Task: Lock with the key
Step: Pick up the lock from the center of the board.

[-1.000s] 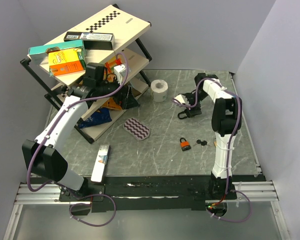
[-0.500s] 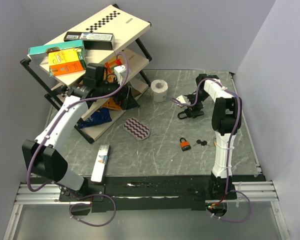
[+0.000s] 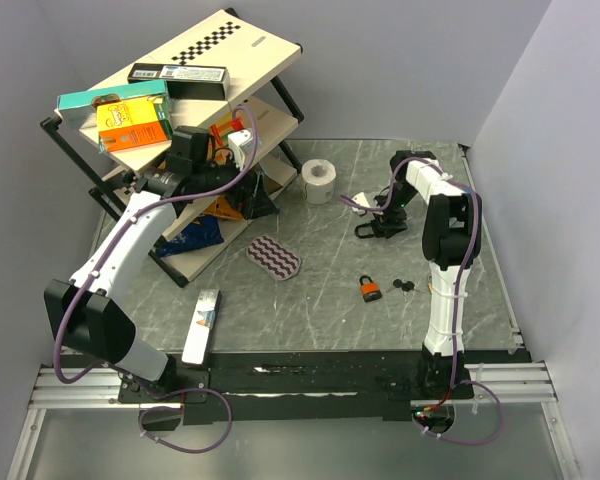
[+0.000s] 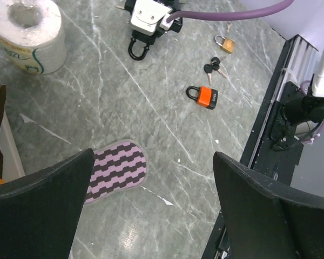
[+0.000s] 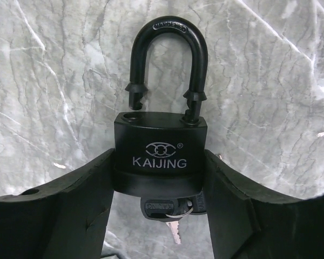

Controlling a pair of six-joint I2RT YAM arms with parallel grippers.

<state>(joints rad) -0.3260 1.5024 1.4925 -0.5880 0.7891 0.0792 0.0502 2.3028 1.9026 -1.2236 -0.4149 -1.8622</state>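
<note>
Over on the far right of the marble table [image 3: 310, 310], the right gripper [image 5: 161, 162] was down low, and its two fingers [image 5: 70, 210] were pressed against either side of the black padlock [image 5: 161, 154], so that was a grip on the lock body. The shackle [image 5: 169, 59] pointed away from the wrist and it was open: one leg sat in the body while the other hung free just above its hole. A key [image 5: 163, 208] stuck out of the bottom of the lock, between the fingers, with a ring and a second key beside it. Whether the lock rested on the marble or hung just above it, the pictures could not settle.

From above, the lock lay just right of the toilet roll [image 3: 320, 181]. Nearer the arm bases sat an orange padlock [image 3: 370, 289], with a pair of spare keys [image 3: 404, 286] just to its right, both apart from the gripper. The left wrist camera also caught a small brass padlock [image 4: 225, 43] beyond those keys.

The left gripper [image 4: 151, 162] was up by the shelf rack [image 3: 230, 70] on the far left, well apart from the locks. Its jaws were spread wide and held nothing, and below them lay a purple zigzag pad [image 4: 116, 170].
</note>
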